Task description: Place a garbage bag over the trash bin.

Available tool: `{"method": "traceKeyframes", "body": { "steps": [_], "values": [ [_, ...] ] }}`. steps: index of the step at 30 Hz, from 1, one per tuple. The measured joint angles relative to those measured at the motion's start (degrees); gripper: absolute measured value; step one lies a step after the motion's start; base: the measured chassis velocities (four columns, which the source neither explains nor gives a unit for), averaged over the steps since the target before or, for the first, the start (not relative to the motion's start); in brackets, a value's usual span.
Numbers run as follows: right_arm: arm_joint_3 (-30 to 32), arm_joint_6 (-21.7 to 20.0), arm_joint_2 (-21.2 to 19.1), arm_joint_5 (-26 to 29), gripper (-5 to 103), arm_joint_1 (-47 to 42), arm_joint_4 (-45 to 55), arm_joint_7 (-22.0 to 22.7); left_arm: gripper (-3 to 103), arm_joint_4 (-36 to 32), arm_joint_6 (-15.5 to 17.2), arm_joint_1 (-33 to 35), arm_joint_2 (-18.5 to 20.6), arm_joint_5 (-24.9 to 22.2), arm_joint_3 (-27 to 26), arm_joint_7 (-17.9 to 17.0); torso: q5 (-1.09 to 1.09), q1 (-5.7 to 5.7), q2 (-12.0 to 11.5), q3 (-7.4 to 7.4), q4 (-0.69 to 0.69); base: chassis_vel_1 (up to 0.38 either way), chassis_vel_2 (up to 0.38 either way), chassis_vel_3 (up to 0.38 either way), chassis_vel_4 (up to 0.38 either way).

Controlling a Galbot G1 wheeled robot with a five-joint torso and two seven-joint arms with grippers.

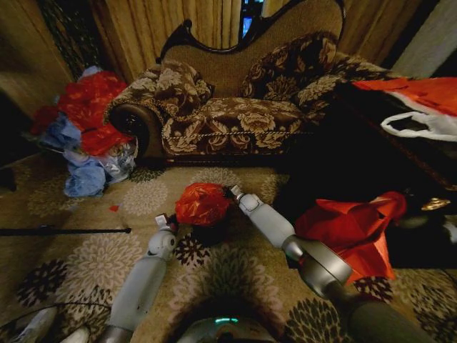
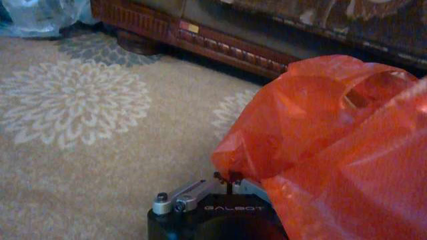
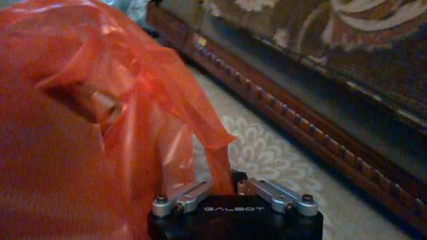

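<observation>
The glossy red garbage bag [image 1: 202,203] sits bunched on top of the small black trash bin [image 1: 211,233] on the carpet in front of the sofa; just the bin's dark lower part shows. My left gripper [image 1: 172,222] is at the bag's left side. In the left wrist view the left gripper [image 2: 229,186] is shut on a lower corner of the garbage bag [image 2: 333,145]. My right gripper [image 1: 231,192] is at the bag's right side. In the right wrist view the right gripper [image 3: 230,184] is shut on a strip of the garbage bag [image 3: 87,125].
A patterned sofa [image 1: 235,114] stands behind the bin. A heap of red and blue bags [image 1: 89,128] lies at the left. A larger orange-red bag [image 1: 353,229] lies at the right beside a dark table with a white bag [image 1: 421,125]. A black rod [image 1: 64,231] lies on the carpet.
</observation>
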Motion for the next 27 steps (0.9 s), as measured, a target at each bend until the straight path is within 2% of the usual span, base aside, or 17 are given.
{"method": "traceKeyframes", "body": {
  "steps": [5, 12, 21, 23, 27],
  "values": [
    [0.7, 2.0, 0.0, -3.4, 0, 0.3, -1.8, -2.9, 0, 0.4, 0.5, 0.0, -0.1, 0.3, 0.0, 0.6, 0.0, 0.0, 0.0, 0.0, 0.0, 0.0, 0.0, 0.0, 0.0],
    [1.9, 3.3, 1.5, -5.6, 0, 0.3, -4.5, -3.1, 0, 1.6, 1.4, 0.4, -0.2, 0.3, 0.1, 2.7, 0.0, 0.0, 0.0, 0.0, 0.0, 0.0, 0.0, 0.0, 0.0],
    [3.9, 6.3, 1.7, -12.1, 0, 0.0, -7.2, -3.7, 0, 2.2, 2.5, 1.5, -0.6, 0.6, 0.0, 5.8, 0.0, 0.0, 0.0, 0.0, 0.01, 0.0, 0.0, 0.0, 0.0],
    [5.4, 8.0, 1.6, -15.2, 0, -0.1, -8.6, -4.1, 0, 1.9, 2.9, 2.4, -0.7, 0.7, -0.1, 6.7, 0.0, 0.0, 0.0, 0.0, 0.01, 0.0, 0.0, 0.0, 0.0],
    [5.9, 9.0, 1.1, -17.1, 0, -0.5, -8.6, -4.8, 0, 1.5, 3.2, 3.3, -0.7, 0.8, -0.4, 7.7, 0.0, 0.0, 0.0, -0.01, 0.01, 0.0, 0.0, 0.0, 0.0]
  ]
}}
